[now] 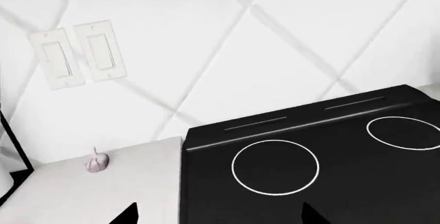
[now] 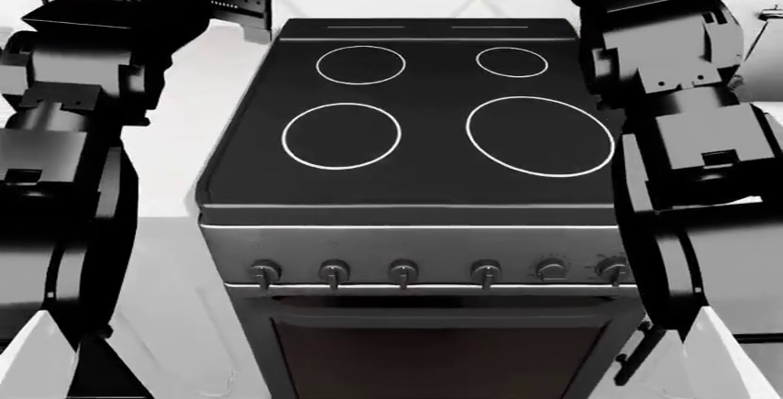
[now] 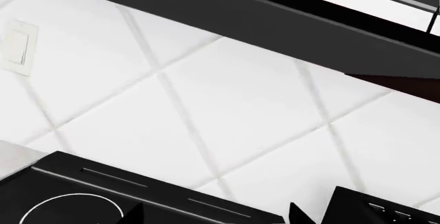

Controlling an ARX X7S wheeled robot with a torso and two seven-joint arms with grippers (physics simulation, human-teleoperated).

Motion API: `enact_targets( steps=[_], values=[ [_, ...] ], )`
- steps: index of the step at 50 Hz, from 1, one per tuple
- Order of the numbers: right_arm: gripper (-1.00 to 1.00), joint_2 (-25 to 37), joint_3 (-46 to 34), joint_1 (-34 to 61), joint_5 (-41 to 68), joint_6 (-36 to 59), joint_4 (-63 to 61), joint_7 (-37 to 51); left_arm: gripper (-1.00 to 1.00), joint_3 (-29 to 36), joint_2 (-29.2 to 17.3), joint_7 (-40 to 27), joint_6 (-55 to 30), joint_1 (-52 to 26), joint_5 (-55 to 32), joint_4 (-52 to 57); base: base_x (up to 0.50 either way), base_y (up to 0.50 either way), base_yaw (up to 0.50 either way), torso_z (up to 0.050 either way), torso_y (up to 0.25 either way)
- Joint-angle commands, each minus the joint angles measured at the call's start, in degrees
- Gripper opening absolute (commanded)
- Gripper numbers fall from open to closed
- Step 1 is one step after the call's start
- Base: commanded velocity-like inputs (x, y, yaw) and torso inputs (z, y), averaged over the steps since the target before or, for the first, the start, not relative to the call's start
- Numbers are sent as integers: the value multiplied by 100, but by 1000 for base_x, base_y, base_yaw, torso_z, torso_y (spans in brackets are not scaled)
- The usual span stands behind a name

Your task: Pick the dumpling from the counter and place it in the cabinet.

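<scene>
The dumpling shows in the left wrist view. No cabinet is clearly in view. The white counter [image 1: 75, 195] lies left of the black stovetop [image 1: 309, 172]; the pinkish dumpling sits on it near the wall. My left gripper [image 1: 220, 216] is open and empty, held above the seam between counter and stovetop; only its two dark fingertips [image 1: 127, 216] show. My right gripper [image 3: 216, 216] is open and empty, held over the stovetop's back edge [image 3: 137, 193] and facing the tiled wall. In the head view both arms are raised beside the stove, the left arm [image 2: 73, 96] and the right arm [image 2: 673, 96].
Two wall switches [image 1: 77, 54] sit above the left counter, and another switch [image 3: 17, 46] shows in the right wrist view. A dark overhead ledge [image 3: 275, 23] runs above the tiles. The oven front with knobs [image 2: 404, 272] faces me. More counter [image 2: 758, 83] lies right of the stove.
</scene>
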Motion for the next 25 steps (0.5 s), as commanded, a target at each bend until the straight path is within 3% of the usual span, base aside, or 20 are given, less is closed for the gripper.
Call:
enact_targets(
  steps=[1, 14, 25],
  values=[
    [100, -170, 1, 63, 52, -85, 178, 41, 100, -137, 49, 720, -49, 84, -254, 184, 0, 500, 0, 0, 0],
    [100, -252, 4, 14, 28, 51, 181, 197, 100, -296, 37, 924, -512, 390, -534, 1001, 14, 499, 0, 0, 0],
    [100, -174, 47, -122, 20, 76, 182, 294, 100, -257, -98, 940, -881, 789, -583, 1810, 241, 434, 0, 0, 0]
  ],
)
